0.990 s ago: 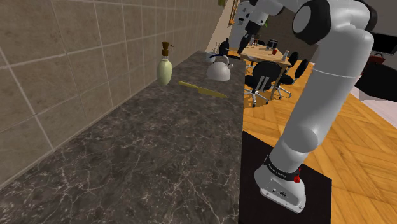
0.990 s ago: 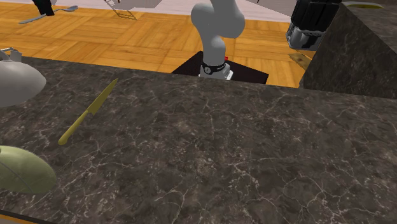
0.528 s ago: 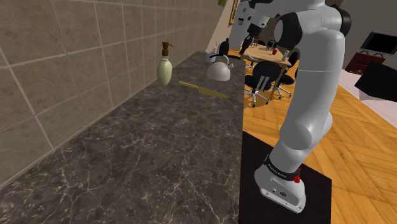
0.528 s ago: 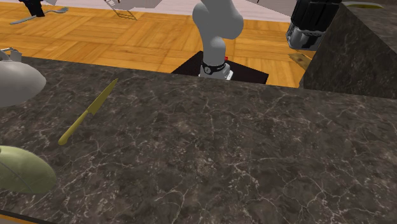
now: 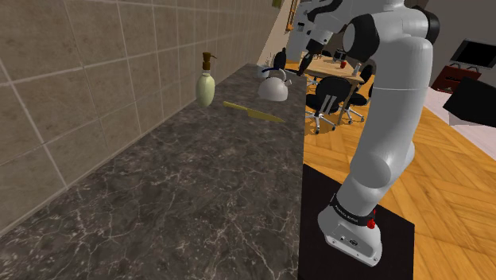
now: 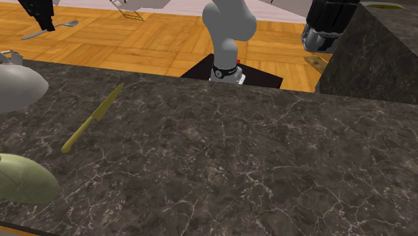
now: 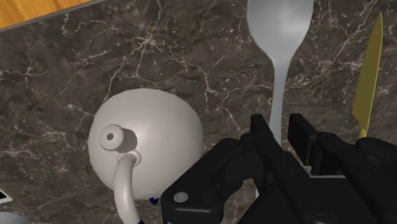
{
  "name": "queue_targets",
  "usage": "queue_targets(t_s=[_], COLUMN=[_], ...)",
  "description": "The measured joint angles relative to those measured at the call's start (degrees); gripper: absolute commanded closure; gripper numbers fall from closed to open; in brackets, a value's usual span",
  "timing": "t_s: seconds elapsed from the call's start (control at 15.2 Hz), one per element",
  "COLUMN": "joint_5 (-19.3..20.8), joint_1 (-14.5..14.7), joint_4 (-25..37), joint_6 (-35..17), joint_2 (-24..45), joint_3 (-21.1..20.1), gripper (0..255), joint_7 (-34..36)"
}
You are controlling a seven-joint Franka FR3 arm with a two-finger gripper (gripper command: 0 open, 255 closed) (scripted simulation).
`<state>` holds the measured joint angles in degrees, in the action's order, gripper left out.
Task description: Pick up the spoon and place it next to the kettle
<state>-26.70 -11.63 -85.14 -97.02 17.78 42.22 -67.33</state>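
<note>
My black gripper (image 7: 282,135) is shut on the handle of a pale grey spoon (image 7: 280,28), whose bowl sticks out past the fingertips. Below it stands the rounded grey kettle (image 7: 146,143) on the dark marble counter (image 7: 191,51), just to one side of the spoon. In the shoulder view the gripper (image 5: 310,52) hangs above and slightly right of the kettle (image 5: 273,86), near the counter's far end. From the second exterior view the gripper (image 6: 37,13) holds the spoon (image 6: 50,28) at the top left, beyond the kettle (image 6: 17,84).
A yellow knife (image 5: 253,111) lies on the counter just in front of the kettle, and a green soap bottle (image 5: 206,82) stands by the tiled wall (image 5: 71,87). The counter's edge (image 5: 303,171) drops to a wooden floor with office chairs (image 5: 330,95).
The arm's upper links swung towards the shoulder view's left. The gripper, still clasping the spoon, came lower in the second exterior view, closer to the kettle.
</note>
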Motion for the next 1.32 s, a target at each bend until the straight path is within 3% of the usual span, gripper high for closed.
queue_targets(t_s=[1.32], joint_5=[-2.97], joint_1=[0.85], joint_4=[-12.67], joint_6=[-13.42], joint_2=[2.23], joint_3=[-1.22], gripper=[255], joint_7=[-5.09])
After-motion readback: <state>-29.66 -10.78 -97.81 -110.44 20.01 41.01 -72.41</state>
